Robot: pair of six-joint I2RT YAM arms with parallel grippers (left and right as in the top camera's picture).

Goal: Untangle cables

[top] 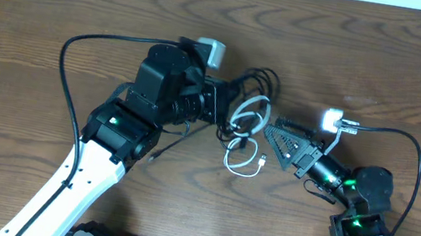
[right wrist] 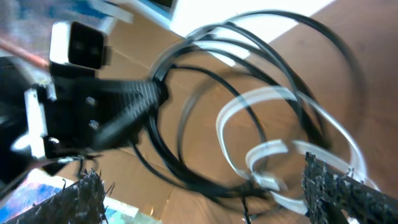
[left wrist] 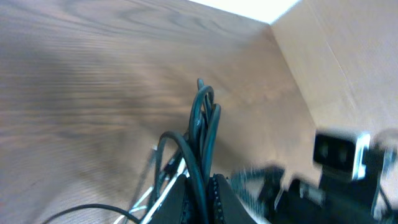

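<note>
Black cables (top: 260, 82) and one white cable (right wrist: 266, 149) hang tangled at the overhead frame's centre. Your left gripper (top: 225, 103) is clamped on the black ones. Your right gripper (top: 276, 133), just right of centre, gapes wide and empty. Close it on the white cable alone, then draw apart slowly.

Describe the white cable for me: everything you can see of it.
The white cable is a thin, smooth, plastic-looking cord bent in loose loops hanging in the air, with one small plug end dangling. The black cables cross through its loops, so it is tangled. The open right gripper faces its loops; contact is unclear. The left gripper clamps black strands, seemingly not it.
</note>
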